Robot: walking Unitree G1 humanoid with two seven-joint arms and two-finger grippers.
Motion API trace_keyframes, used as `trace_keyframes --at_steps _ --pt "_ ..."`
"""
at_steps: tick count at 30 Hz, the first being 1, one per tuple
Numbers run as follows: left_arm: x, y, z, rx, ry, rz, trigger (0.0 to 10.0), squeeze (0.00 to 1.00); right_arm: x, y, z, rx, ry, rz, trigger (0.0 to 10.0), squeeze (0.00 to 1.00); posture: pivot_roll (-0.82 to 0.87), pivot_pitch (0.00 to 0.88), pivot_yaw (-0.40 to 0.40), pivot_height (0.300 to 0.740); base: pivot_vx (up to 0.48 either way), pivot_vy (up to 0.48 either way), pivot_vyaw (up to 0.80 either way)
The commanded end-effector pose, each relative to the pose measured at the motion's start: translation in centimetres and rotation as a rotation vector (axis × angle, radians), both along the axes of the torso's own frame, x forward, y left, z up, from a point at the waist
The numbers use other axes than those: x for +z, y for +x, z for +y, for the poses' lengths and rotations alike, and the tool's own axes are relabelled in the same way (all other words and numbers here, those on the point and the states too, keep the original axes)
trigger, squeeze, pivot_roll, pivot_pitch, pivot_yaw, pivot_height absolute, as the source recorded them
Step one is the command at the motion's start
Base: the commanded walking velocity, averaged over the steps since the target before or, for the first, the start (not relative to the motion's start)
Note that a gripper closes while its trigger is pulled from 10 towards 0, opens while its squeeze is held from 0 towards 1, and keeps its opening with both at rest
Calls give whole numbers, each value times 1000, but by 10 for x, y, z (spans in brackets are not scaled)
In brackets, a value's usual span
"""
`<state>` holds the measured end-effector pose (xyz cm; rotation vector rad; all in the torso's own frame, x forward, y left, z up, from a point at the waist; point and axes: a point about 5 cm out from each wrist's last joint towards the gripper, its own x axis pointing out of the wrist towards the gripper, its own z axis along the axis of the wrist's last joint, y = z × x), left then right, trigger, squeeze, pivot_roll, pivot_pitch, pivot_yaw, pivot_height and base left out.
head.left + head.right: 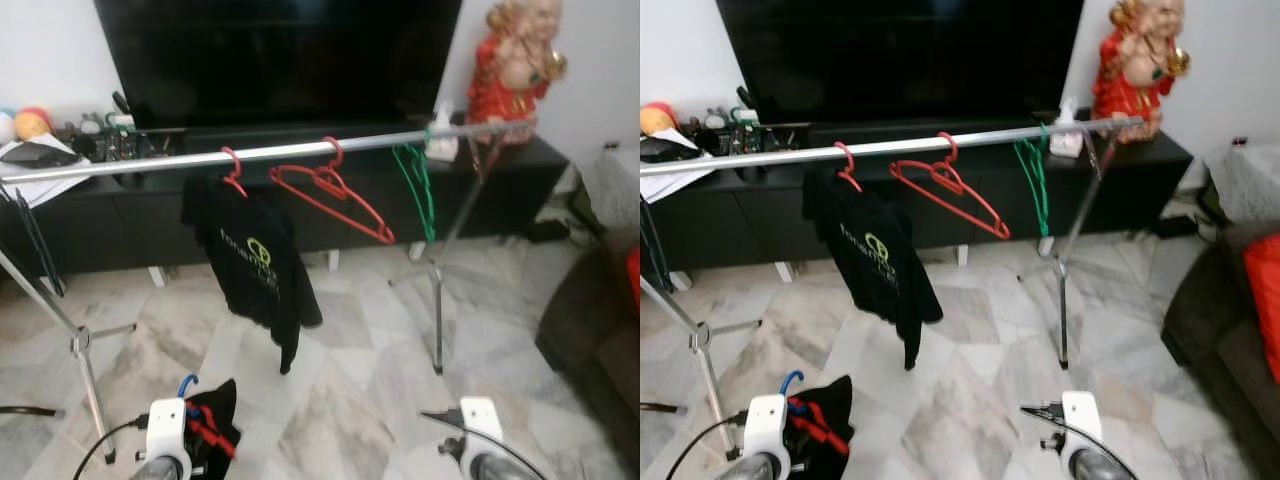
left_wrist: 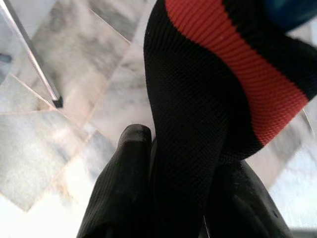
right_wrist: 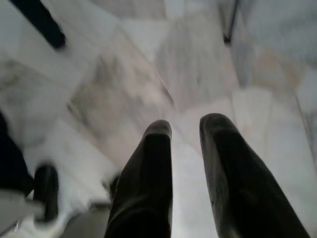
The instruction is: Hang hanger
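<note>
Red fabric shows at the bottom of the head views, where a hanger (image 1: 207,432) with a blue hook carries a dark garment (image 1: 222,405) low beside the left arm's white wrist. In the left wrist view the left gripper (image 2: 178,163) has its two black fingers closed on a fold of that garment, a fine ribbed knit in black with a broad red stripe (image 2: 233,59); the hanger itself is hard to make out there. The right gripper (image 3: 185,130) hangs over bare floor with its rounded fingers a little apart and nothing between them.

Ahead stands a clothes rack: a smooth silver rail (image 1: 300,149) running across the scene on thin metal tripod legs (image 1: 84,345). From it hang a black T-shirt (image 1: 255,265) with a pale printed logo on a red hanger, an empty red hanger (image 1: 335,195) tilted sideways, and a thin green hanger (image 1: 418,185). The floor (image 1: 350,370) is glossy grey-veined marble tile. Behind the rack sit a low black cabinet (image 1: 90,225), a large dark screen (image 1: 280,55), and a red and gold figurine (image 1: 512,65), its head cut off by the frame. A dark sofa (image 1: 590,340) is partly cropped at the right edge.
</note>
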<state>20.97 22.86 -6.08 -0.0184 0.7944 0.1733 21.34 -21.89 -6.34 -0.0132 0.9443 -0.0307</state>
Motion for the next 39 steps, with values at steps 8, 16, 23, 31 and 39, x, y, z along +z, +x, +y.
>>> trace_keyframes --at_steps 8,16,23,31,39 --pt "10 13 7 37 4 -57 10000 0 4 10 7 73 -4 7 10000 0 -78 0 -40 740 480 0 200" --pt "12 16 8 46 7 -68 10000 0 6 13 9 65 16 1 10000 0 -90 0 -28 740 480 0 230" --pt "19 25 8 45 17 -118 10000 0 8 16 10 100 13 -1 10000 0 -94 0 -23 740 190 0 0" --pt "36 41 20 60 65 -214 10000 0 9 19 11 167 -9 33 10000 0 -85 0 -23 740 0 0 0" --pt "74 81 8 -34 159 -417 10000 0 11 20 9 170 -14 33 10000 0 -84 0 -27 740 0 0 0"
